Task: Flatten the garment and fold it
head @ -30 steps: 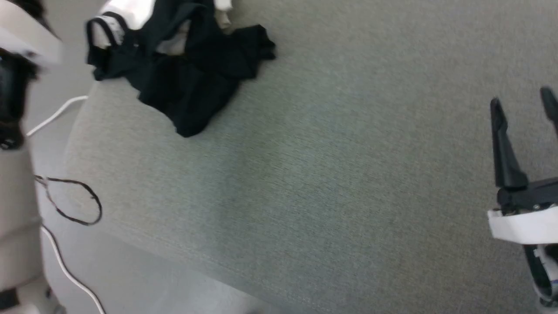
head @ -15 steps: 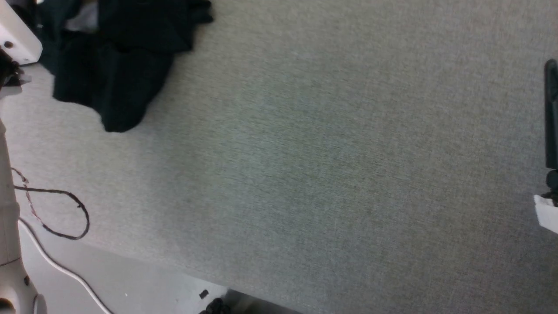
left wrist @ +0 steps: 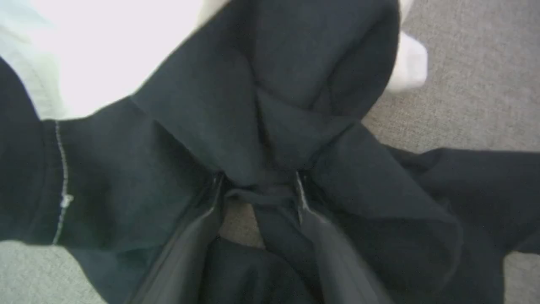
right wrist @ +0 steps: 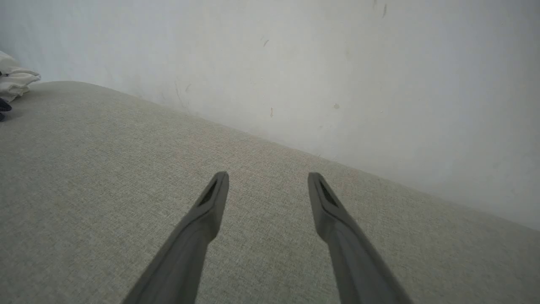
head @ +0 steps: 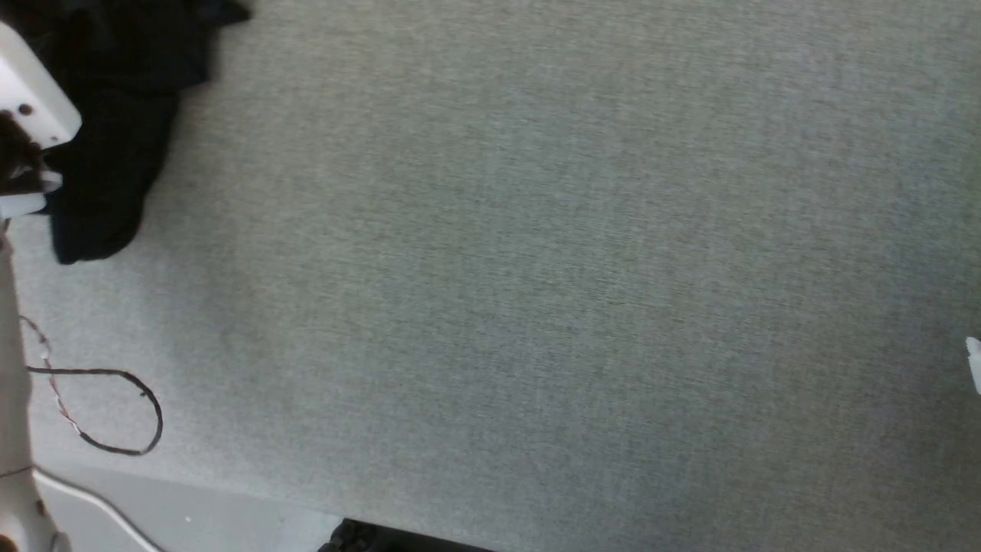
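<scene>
The garment (head: 115,115) lies bunched at the far left of the grey fabric surface (head: 536,268), showing mostly black cloth. In the left wrist view the garment (left wrist: 236,105) is black folds with white cloth behind them. My left gripper (left wrist: 257,179) is down in those folds. Its jaws stand apart, with a ridge of black cloth between the fingers (left wrist: 198,236). My right gripper (right wrist: 268,179) hangs open above bare surface, far from the garment (right wrist: 14,82), whose white edge shows at that view's left. A white bit of the right wrist (head: 975,364) shows at the head view's right edge.
A thin black cable loop (head: 100,414) lies near the surface's front left edge, and a white cable (head: 92,502) runs over the floor below. A pale wall (right wrist: 337,63) rises right behind the surface. A dark object (head: 368,537) sits under the front edge.
The head camera has turned, so the garment has slid to the picture's upper left corner and the right gripper's fingers have left its right edge. The garment itself looks unmoved.
</scene>
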Tool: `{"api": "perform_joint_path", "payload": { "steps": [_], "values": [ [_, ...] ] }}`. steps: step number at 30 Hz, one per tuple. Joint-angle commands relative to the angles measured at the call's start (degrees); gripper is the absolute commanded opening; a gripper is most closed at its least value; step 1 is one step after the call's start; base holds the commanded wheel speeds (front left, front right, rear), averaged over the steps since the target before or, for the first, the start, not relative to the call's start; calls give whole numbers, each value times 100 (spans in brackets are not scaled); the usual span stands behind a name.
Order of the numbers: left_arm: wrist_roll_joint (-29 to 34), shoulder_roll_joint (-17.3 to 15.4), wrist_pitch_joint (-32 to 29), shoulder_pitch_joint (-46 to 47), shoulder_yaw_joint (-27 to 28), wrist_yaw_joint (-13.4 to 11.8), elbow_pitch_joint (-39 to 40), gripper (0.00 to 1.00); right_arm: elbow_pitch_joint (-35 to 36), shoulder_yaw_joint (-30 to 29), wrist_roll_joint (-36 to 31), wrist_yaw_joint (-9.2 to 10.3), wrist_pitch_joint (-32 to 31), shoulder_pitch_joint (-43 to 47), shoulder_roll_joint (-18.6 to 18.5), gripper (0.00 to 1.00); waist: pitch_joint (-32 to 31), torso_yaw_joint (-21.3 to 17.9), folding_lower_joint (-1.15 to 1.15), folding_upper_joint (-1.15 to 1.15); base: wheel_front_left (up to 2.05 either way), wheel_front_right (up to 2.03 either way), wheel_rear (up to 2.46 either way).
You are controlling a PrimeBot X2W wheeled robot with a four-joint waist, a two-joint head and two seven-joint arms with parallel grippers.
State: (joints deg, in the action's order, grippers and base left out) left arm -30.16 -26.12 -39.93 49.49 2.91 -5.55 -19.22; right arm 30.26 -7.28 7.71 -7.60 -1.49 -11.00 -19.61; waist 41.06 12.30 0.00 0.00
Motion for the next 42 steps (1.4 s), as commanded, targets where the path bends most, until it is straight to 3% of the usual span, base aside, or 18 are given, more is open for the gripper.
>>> {"api": "perform_joint_path", "payload": {
  "steps": [1,6,12,16,24,34,42],
  "values": [
    [46,-31,-71,-168,-40,-43,-52,0,48,-35,42,11,-10,-70,-29,100,56,-115,0,0,0,0,0],
    [-10,-43,-163,-363,-50,-40,-60,0,46,-59,75,11,-17,-56,-67,100,6,-184,0,0,0,0,0],
    [60,-149,402,-318,137,-93,154,0,-37,10,84,11,48,-101,2,100,-151,-231,0,0,0,0,0],
    [149,-291,819,-127,258,-96,289,0,-167,99,91,11,163,-168,115,100,-352,-272,0,0,0,0,0],
    [291,-595,1037,286,254,-16,687,0,-604,282,101,11,476,-225,465,100,-911,-364,0,0,0,0,0],
    [591,-878,1017,1061,-137,205,1159,0,-1206,429,80,11,904,-147,970,100,-1750,-471,0,0,0,0,0],
    [751,-646,1124,2138,-676,406,1289,0,-1630,442,32,11,1180,10,1359,100,-2468,-598,0,0,0,0,0]
  ]
}}
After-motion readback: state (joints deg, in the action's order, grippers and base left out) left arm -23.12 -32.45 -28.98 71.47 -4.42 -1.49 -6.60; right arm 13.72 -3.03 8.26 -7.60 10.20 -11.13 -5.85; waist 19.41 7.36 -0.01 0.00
